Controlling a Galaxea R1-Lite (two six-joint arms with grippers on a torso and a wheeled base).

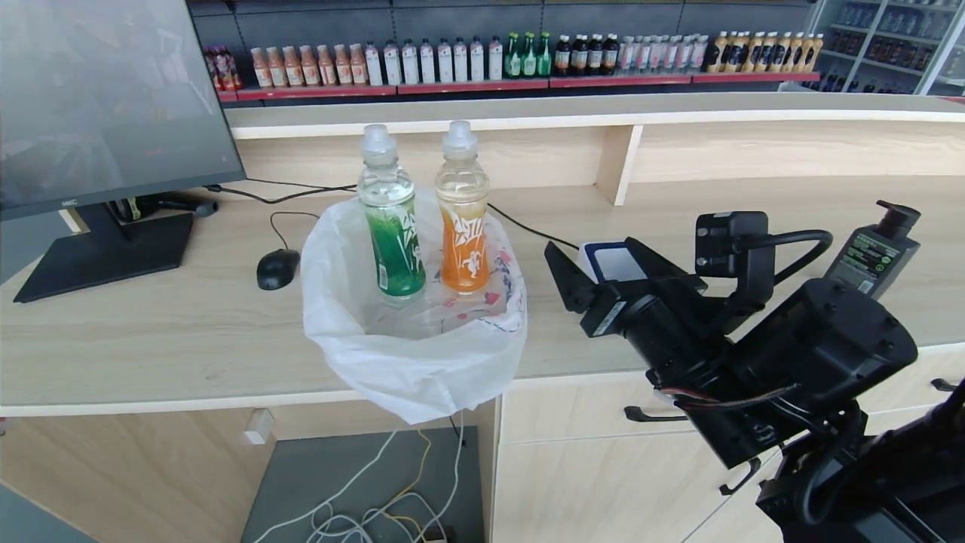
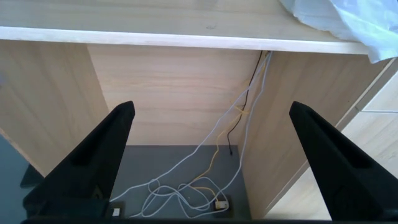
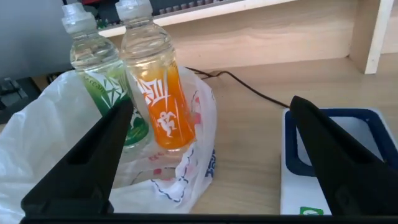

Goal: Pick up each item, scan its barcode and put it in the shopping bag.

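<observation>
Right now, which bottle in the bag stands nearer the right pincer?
The orange bottle; the green bottle stands on its far side from the right pincer.

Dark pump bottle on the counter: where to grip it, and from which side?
Probably the body of the dark rectangular pump bottle, below its black pump head, approached from the front of the wooden counter: it stands upright; the narrow pump offers little hold.

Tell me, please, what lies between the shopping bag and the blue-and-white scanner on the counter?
Just bare counter, with a black cable running across it farther back, as the right wrist view shows.
</observation>
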